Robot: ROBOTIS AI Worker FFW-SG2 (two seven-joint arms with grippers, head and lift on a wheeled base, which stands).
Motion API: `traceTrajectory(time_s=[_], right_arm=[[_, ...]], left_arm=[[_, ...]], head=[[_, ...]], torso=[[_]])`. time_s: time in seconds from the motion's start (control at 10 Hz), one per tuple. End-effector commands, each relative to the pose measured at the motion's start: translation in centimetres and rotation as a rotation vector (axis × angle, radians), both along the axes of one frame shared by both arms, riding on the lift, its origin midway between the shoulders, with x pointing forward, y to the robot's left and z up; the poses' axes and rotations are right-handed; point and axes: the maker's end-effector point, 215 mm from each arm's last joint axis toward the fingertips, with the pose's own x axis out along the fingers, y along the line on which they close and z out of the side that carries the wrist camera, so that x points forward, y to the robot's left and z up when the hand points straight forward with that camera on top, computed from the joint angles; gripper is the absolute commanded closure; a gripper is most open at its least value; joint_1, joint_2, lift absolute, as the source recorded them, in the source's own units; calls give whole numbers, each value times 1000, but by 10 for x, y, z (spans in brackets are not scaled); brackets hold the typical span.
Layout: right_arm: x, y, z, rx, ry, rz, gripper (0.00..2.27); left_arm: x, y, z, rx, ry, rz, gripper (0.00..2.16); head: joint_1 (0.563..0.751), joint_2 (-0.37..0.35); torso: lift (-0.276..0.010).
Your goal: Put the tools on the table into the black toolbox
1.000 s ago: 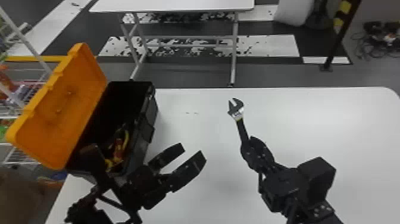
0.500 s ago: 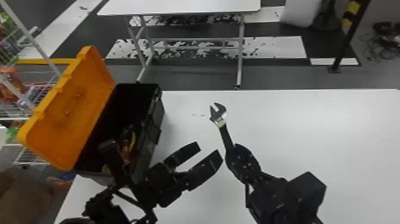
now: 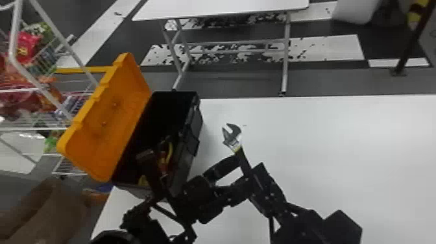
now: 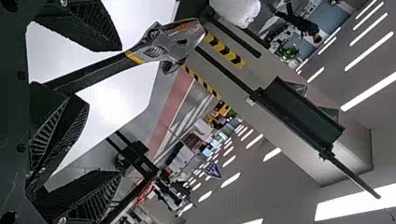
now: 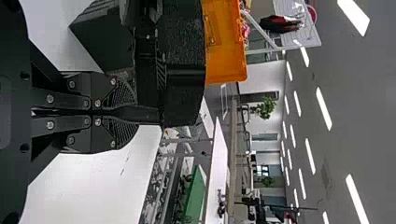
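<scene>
Handing over the wrench (image 3: 234, 140), apparently: clamped in the right gripper (image 5: 133, 113), between wide-parted jaws of the left gripper (image 4: 116, 111), near the black toolbox (image 3: 194, 129); risking a drop through premature release.

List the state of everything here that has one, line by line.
Toolbox: open, with tools inside.
Lid: swung back, off the opening.
Wrench: held by its handle, outside the toolbox; its jaws stand apart.
Right end effector: shut on the wrench handle.
Left end effector: open, fingers spread at the wrench, not closed on it.
</scene>
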Motion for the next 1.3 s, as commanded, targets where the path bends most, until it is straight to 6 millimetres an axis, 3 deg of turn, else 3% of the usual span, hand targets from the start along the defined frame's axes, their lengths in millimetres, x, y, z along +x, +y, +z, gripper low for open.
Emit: traceTrajectory(time_s=[0.0, 0.2, 0.3, 0.5, 0.6, 1.0, 1.1, 1.2], right_arm=[[-6, 8, 3, 0, -5, 18, 2246], [-9, 12, 4, 2, -5, 25, 2246], [-10, 13, 3, 2, -5, 28, 2246], [-10, 14, 4, 4, -5, 28, 2246], [-10, 14, 4, 3, -5, 26, 2246], [-9, 14, 4, 4, -6, 25, 2246], [-8, 13, 5, 4, -8, 15, 2138], [-6, 10, 5, 2, -10, -5, 1784]], left_arm=[[0, 1, -1, 0, 4, 2, 53], [0, 3, -1, -1, 3, 4, 137], [0, 4, 2, -1, -11, -5, 383], [0, 7, 1, 0, -12, -9, 1781], [-2, 8, -5, 5, 9, -17, 2138], [-3, 10, -2, 1, -10, -34, 2135], [-3, 10, -1, 1, -12, -34, 2135], [-3, 11, -2, 1, -10, -30, 2135]], head=[[695, 286], [695, 305], [695, 313], [695, 320], [695, 325], [695, 330], [695, 332], [695, 331]], torso=[[-75], [-75], [-75], [-75], [-75], [-75], [-75], [-75]])
